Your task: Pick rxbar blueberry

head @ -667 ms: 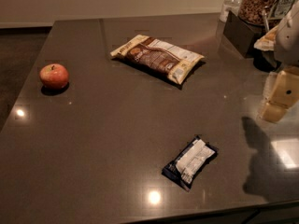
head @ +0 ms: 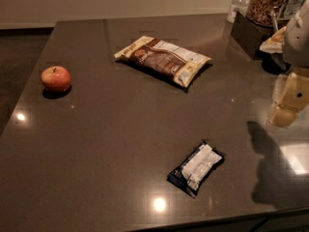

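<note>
Snack bar (head: 197, 168) lies flat at 5 o'clock on the tabletop (head: 120, 144). End effector (head: 288, 98) hangs at 3 o'clock, well apart, nothing visibly held; how far open, can't tell. Risk: the thin flat wrapper skids under a shallow grab.

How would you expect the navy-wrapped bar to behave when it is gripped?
The rxbar blueberry lies flat, so it probably won't roll; its smooth wrapper may slip. The gripper hovers at far right, apart from it.
</note>
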`<state>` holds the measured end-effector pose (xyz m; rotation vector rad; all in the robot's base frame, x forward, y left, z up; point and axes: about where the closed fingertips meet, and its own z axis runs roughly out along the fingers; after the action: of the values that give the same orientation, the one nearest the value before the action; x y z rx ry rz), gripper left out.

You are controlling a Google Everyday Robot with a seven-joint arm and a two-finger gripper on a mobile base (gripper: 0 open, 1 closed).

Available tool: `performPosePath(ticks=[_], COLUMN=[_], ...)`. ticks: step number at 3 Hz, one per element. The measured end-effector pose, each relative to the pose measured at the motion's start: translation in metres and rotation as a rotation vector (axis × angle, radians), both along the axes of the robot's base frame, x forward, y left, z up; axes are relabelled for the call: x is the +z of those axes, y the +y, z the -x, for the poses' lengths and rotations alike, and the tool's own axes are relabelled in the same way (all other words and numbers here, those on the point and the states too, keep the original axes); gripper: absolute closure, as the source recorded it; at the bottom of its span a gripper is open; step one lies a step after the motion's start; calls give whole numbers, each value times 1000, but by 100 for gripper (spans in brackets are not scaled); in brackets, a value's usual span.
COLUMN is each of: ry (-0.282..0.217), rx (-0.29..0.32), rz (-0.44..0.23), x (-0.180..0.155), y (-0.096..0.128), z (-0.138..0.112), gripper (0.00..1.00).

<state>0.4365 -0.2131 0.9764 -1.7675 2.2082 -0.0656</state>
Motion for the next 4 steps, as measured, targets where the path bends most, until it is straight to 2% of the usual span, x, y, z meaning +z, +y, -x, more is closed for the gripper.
performPosePath(ticks=[1,3,4], ry=[44,106,128], rx=[88,393,483], rz=[-10,-71,-92], x=[-8,-56,-87], y=[15,75,103], z=[10,53,71], gripper=[0,0,0])
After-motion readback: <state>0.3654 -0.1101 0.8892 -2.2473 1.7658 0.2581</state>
